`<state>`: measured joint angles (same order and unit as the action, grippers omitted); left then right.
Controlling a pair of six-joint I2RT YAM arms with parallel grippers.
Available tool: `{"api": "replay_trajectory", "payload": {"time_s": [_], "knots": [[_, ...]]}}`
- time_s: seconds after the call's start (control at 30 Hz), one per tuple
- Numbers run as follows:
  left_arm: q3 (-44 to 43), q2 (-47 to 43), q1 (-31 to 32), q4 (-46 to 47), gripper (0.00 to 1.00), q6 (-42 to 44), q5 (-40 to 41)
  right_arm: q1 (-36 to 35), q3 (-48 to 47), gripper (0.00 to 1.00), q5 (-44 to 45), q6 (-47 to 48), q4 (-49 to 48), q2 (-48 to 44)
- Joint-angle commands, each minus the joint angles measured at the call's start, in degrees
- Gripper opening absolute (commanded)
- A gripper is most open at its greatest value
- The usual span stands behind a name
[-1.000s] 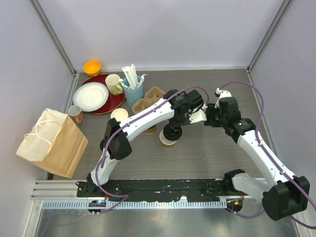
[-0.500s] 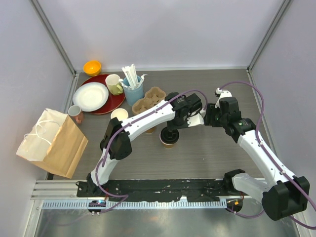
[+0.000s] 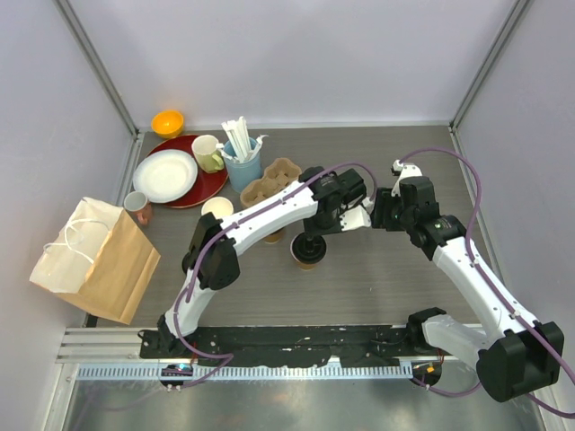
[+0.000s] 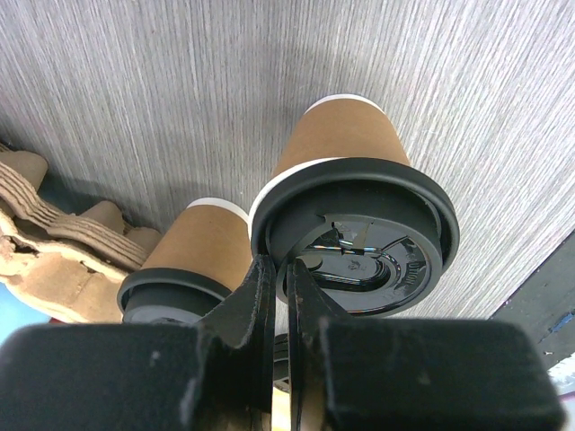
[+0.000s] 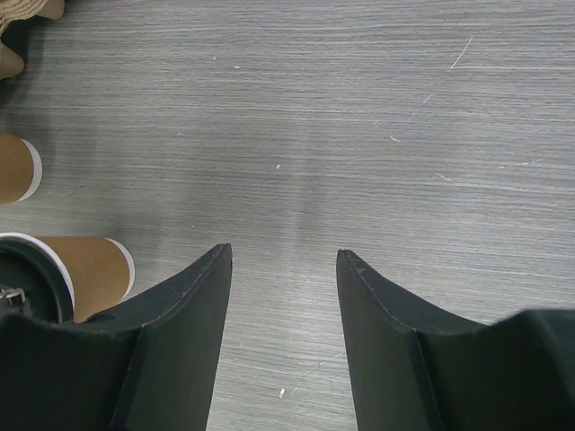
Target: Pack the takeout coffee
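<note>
Against the frame a second earlier, the left claw [image 4: 280, 269] has dropped slightly and shifted over the cup, so the round black plastic sip lid [image 4: 377, 242] that hung above and beside the mouth now covers it. The small brown kraft paper cup [image 4: 337, 135] stands upright near the middle of the grey wood-grain desk [image 3: 377, 278]. The left claw's two fingers are drawn almost together and pinch the near rim of the lid. The lid looks level on the cup, but whether it has snapped fully home cannot be told. A second lidded kraft cup [image 4: 202, 247] stands just beside it on the left, and behind that lies the moulded brown pulp cup carrier [image 3: 278, 171]. The right claw [image 5: 283, 256] hovers with its fingers spread wide over bare desk to the right of the cups, holding nothing. The brown paper handled bag [image 3: 103, 260] lies well apart at the left edge. The step in hand appears to be capping this cup. The next move probably calls for freeing the rim without lifting the lid, pressing it down evenly, then taking the cup by its wall towards a carrier pocket.
</note>
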<state>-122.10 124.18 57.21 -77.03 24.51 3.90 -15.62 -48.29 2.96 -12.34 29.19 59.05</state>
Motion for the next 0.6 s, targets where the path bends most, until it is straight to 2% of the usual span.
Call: {"api": "replay_trajectory", "payload": {"time_s": [0.0,0.57], "knots": [[-1.6,-0.5,-1.0,-14.3,0.0,1.0,-0.6,0.2,-0.2,0.56,-0.4,0.6,-1.0,-1.5],[1.4,-0.8,-1.2,-13.7,0.0,1.1,-2.7,0.3,-0.1,0.56,-1.4,0.8,-1.0,-1.5]]}}
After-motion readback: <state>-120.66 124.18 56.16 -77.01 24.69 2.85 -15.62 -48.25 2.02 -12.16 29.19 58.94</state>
